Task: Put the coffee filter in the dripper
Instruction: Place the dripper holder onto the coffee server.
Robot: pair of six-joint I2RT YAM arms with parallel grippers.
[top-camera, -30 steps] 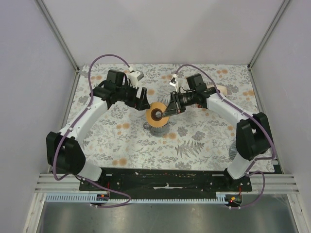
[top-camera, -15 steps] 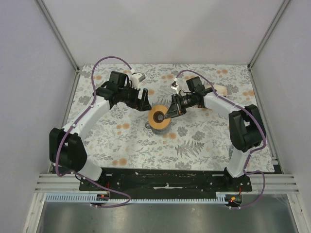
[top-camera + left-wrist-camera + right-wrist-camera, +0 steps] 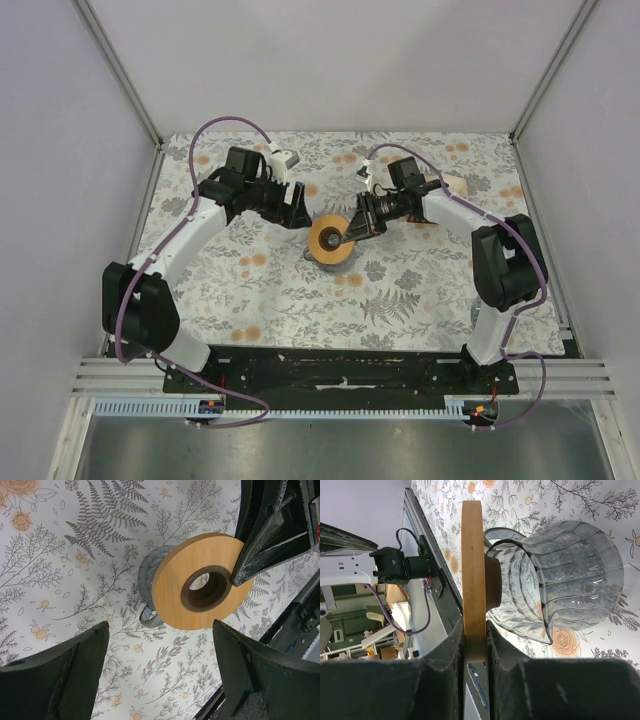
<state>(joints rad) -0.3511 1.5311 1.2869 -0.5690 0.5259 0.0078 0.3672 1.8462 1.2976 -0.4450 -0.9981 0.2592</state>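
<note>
The tan ring [image 3: 472, 555] on the dripper [image 3: 570, 575] is clamped edgewise by the right pincer [image 3: 475, 641]. The left pincer [image 3: 161, 630] is spread wide, just left of it.

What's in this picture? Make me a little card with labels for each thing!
Held thing: wooden ring, tan, dark hole
Holder: right end effector, pinching the ring's edge
Below the ring: ribbed glass jug
Left end effector: open, empty, beside the ring
Surface: flowery table cover
Coffee filter: not in view

Tan ring [image 3: 172, 590] with dark hole, smoky grey ribbed dripper [image 3: 580, 580], grey-fern, orange-flower tablecloth [image 3: 65, 580]
</note>
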